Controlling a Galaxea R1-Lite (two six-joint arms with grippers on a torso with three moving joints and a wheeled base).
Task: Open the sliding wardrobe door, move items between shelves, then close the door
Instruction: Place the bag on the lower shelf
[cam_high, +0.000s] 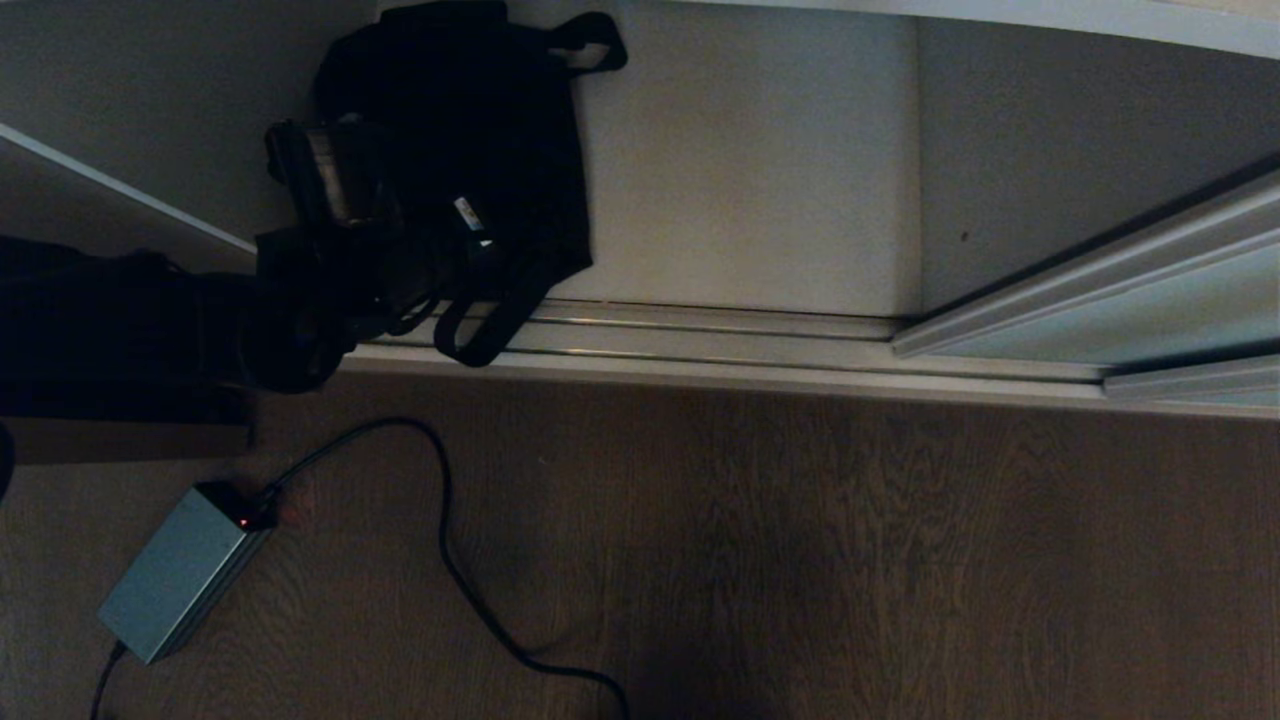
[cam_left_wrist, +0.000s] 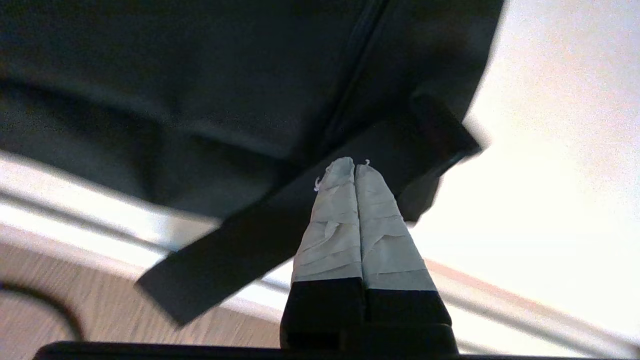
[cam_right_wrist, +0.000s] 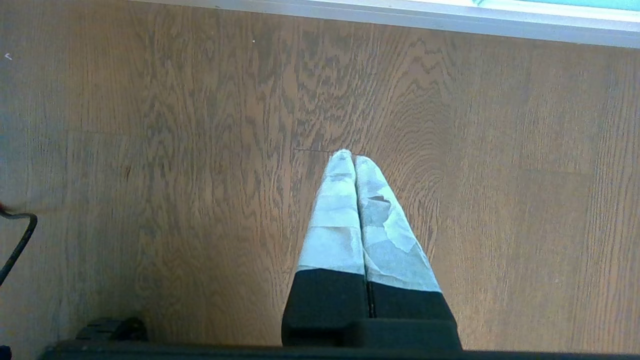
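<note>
One floppy black fabric bag (cam_high: 480, 130) with wide loop straps lies on the smooth white shelf (cam_high: 750, 170); left gripper (cam_left_wrist: 355, 167) fingers closed empty over its strap, right gripper (cam_right_wrist: 350, 159) fingers closed empty.

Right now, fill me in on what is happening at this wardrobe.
The left gripper is shut and empty over a strap of the black fabric bag, which lies on the wardrobe's white bottom shelf, one loop hanging over the floor track. The sliding wardrobe door is pushed aside to the right. The right gripper is shut and idle over the wooden floor.
</note>
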